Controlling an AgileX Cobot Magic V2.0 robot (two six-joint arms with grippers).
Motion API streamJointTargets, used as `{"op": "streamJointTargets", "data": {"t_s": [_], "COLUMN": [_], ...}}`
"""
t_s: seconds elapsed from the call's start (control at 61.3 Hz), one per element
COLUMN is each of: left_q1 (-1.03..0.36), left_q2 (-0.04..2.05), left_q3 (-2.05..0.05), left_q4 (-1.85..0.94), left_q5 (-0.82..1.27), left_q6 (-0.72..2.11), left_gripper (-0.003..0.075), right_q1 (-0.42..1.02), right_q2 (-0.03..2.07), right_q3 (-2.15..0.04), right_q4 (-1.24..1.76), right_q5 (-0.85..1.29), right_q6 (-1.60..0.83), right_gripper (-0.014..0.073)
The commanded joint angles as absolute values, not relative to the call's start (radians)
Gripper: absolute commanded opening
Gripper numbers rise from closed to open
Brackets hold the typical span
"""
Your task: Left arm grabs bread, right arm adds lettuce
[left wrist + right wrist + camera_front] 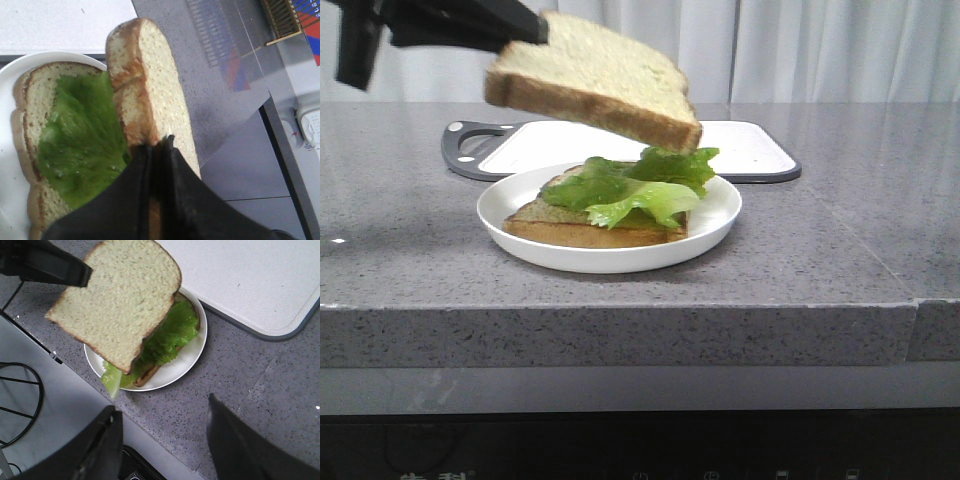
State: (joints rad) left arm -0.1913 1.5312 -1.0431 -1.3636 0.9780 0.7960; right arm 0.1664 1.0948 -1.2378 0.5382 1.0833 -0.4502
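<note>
While the bread (595, 82) hangs tilted in the upper middle of the front frame, the left pincer (525, 28) is clamped on its upper left corner, fingers closed on the crust. In the left wrist view the slice is edge-on, crust pinched between the two black fingers (125, 200). The lettuce (630, 185) already lies below, centre frame, on a second thinner toast slice (590, 228), so this reads as the capping step. The lower right corner of the bread is just above the leaf, maybe touching, can't tell.

To do it well: level the slice, centre it over the toast below, lower until it rests flat, only then release. It sits offset to the upper left now, so a shift toward frame centre is likely needed; dropping it tilted could push the lettuce off.

Right pincer (162, 440) is at the lower edge of its own view, fingers spread apart, holding nothing.

White plate (715, 225) holds toast plus lettuce. Cutting board (750, 140) sits behind it on the grey table (840, 230).
</note>
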Motion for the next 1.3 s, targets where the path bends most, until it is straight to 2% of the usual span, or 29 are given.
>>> {"op": "streamJointTargets", "data": {"t_s": [0.0, 0.245, 0.293, 0.359, 0.489, 0.571, 0.685, 0.832, 1.06, 1.288], "left_q1": [-0.196, -0.196, -0.196, -0.196, -0.193, -0.183, -0.160, -0.139, -0.130, -0.130], "left_q2": [1.550, 1.638, 1.638, 1.638, 1.638, 1.630, 1.597, 1.513, 1.309, 1.084], "left_q3": [-1.069, -1.069, -1.069, -1.069, -1.069, -1.071, -1.085, -1.134, -1.167, -1.142], "left_q4": [-1.476, -1.472, -1.472, -1.472, -1.472, -1.464, -1.405, -1.194, -0.674, -0.190], "left_q5": [1.023, 1.028, 1.021, 1.021, 1.021, 1.026, 1.035, 1.033, 0.994, 0.985], "left_q6": [0.828, 0.831, 0.832, 0.832, 0.832, 0.832, 0.819, 0.701, 0.395, 0.057], "left_gripper": [-0.0020, -0.0004, 0.0041, 0.0143, 0.0391, 0.0461, 0.0462, 0.0462, 0.0462, 0.0461], "right_q1": [0.162, 0.162, 0.162, 0.162, 0.162, 0.162, 0.162, 0.162, 0.162, 0.162], "right_q2": [1.075, 1.075, 1.075, 1.075, 1.075, 1.075, 1.074, 1.069, 1.031, 0.934], "right_q3": [-1.258, -1.258, -1.258, -1.258, -1.258, -1.258, -1.258, -1.258, -1.258, -1.198], "right_q4": [0.561, 0.561, 0.561, 0.561, 0.561, 0.553, 0.523, 0.449, 0.185, 0.141], "right_q5": [1.047, 1.063, 1.066, 1.069, 1.067, 1.064, 1.078, 1.091, 1.136, 1.061], "right_q6": [-0.449, -0.449, -0.449, -0.449, -0.449, -0.449, -0.448, -0.376, -0.120, -0.015], "right_gripper": [0.0402, 0.0402, 0.0402, 0.0402, 0.0402, 0.0402, 0.0402, 0.0402, 0.0402, 0.0402]}}
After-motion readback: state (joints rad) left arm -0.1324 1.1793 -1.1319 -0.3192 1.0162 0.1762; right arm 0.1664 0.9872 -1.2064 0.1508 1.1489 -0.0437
